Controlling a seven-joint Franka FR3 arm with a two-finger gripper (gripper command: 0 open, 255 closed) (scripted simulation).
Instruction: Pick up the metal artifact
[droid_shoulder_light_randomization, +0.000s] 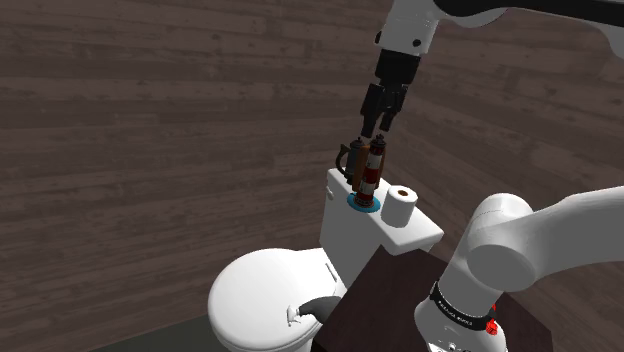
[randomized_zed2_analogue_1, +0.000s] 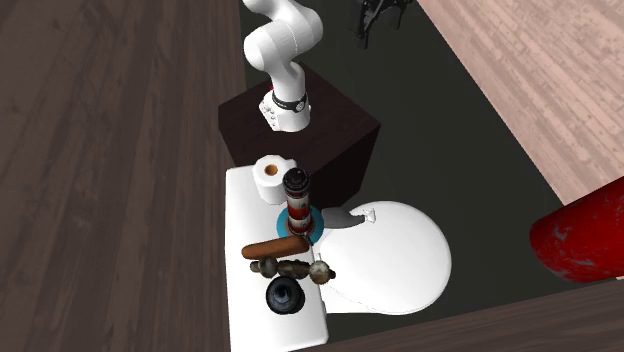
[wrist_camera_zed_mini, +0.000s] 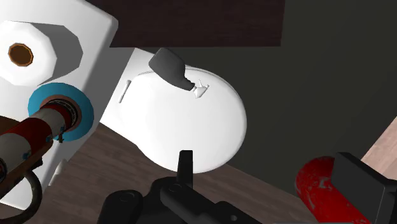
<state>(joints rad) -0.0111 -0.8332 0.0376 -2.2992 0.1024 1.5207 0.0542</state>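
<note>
Dark plank walls back a white toilet tank (droid_shoulder_light_randomization: 345, 235) with a crowded lid. In the shoulder view the items on it overlap and are hard to separate, and I cannot tell whether the gripper (droid_shoulder_light_randomization: 377, 125) hanging above them is apart or closed. The metal artifact (randomized_zed2_analogue_1: 292, 268), a dull brown string of knobbed lumps, lies on the lid between a brown cylinder (randomized_zed2_analogue_1: 275, 246) and a black round object (randomized_zed2_analogue_1: 284, 296), near a lighthouse figurine (randomized_zed2_analogue_1: 297, 205).

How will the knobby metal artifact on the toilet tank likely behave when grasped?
The metal artifact looks rigid, probably won't flex. Its rounded knobs might slip in a grasp or let it roll. It lies close beside the brown cylinder on the tank lid, so nudging could shift both.
</note>
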